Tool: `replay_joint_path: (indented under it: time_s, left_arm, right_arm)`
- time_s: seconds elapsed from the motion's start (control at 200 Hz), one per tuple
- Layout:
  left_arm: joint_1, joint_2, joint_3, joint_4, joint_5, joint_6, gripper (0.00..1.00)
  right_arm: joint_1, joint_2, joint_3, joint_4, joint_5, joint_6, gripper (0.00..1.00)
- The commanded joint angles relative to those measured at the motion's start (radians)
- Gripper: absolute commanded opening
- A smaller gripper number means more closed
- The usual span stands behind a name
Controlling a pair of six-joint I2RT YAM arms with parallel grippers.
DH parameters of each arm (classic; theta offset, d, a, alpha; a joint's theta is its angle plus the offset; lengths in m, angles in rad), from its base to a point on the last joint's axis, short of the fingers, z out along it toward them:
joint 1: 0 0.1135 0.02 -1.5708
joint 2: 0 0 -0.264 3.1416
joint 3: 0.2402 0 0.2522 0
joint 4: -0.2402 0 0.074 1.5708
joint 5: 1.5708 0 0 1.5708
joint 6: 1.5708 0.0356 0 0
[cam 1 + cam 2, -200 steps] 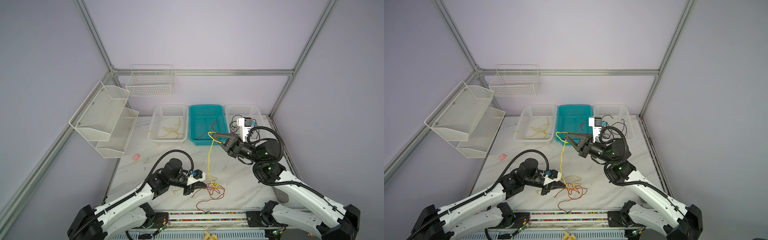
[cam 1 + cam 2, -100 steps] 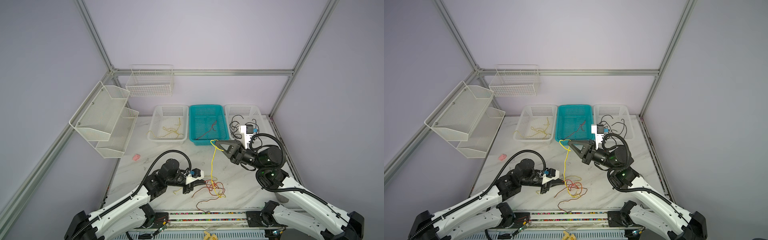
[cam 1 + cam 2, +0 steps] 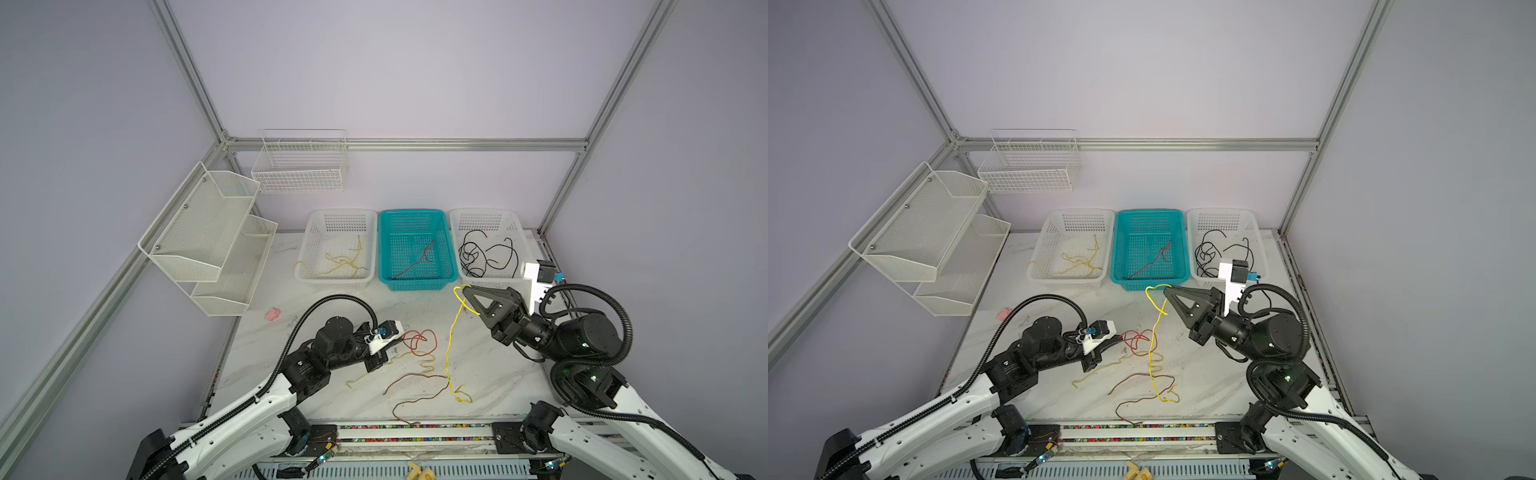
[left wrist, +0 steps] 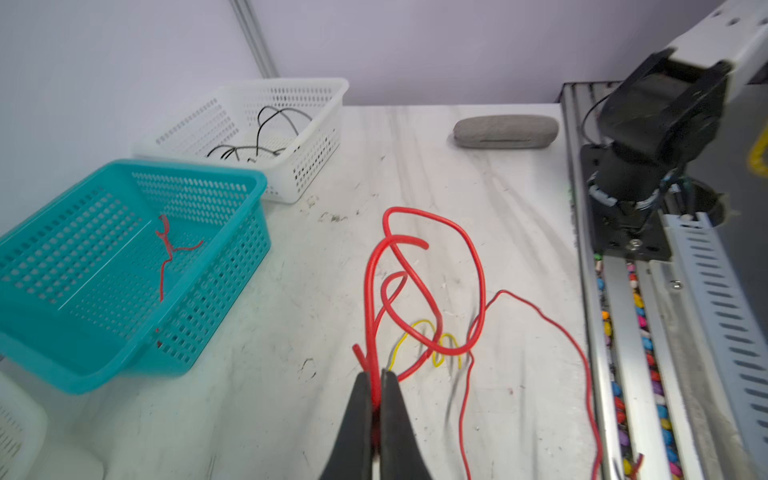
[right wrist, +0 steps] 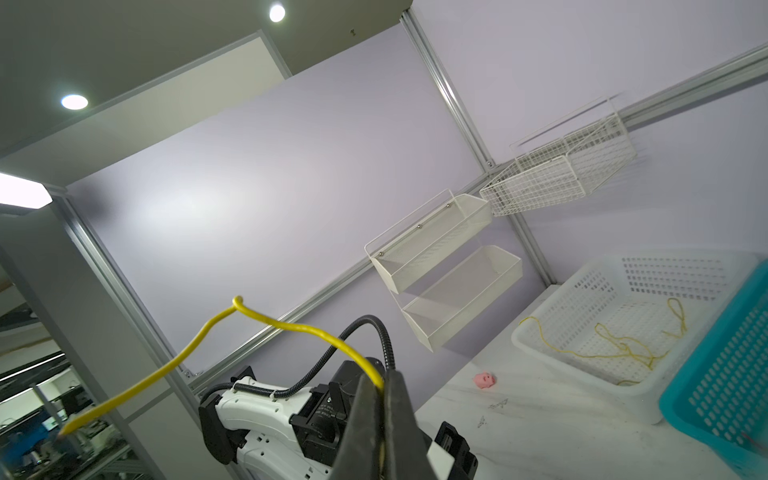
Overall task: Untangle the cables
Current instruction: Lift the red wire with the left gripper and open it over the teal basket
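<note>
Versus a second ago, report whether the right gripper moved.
Yes. In a top view the right gripper, shut on the yellow cable, has shifted rightward off the teal basket's front rim toward the right-hand white basket.

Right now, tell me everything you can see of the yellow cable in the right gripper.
The yellow cable is a thin, glossy wire, plastic-coated by its look. The right gripper, shut, pinches it near one end; a short kinked tail sticks out past the tips. The rest hangs in a wavy line above the marble table, its last curls in the air, passing in front of a brown cable.
</note>
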Motion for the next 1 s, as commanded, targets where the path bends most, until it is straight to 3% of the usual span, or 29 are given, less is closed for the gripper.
replay_joint_path:
  time_s: [0.0, 0.11, 0.305, 0.67, 0.995]
  left_arm:
    - [0.007, 0.09, 0.171, 0.076, -0.226, 0.003, 0.0]
    - [0.035, 0.233, 0.277, 0.115, -0.285, 0.016, 0.0]
    - [0.128, 0.477, 0.493, 0.196, -0.25, -0.03, 0.0]
    - [0.236, 0.99, 0.986, 0.082, -0.276, 0.038, 0.0]
    - [0.238, 1.166, 1.118, 0.042, -0.262, 0.028, 0.0]
  right_arm:
    - [0.004, -0.042, 0.042, -0.127, 0.113, -0.08, 0.0]
    - [0.004, -0.076, 0.061, -0.198, 0.199, -0.099, 0.0]
    - [0.004, -0.13, 0.086, -0.293, 0.286, -0.128, 0.0]
    - [0.004, -0.208, 0.096, -0.418, 0.335, -0.155, 0.0]
    - [0.004, -0.249, 0.114, -0.488, 0.335, -0.173, 0.0]
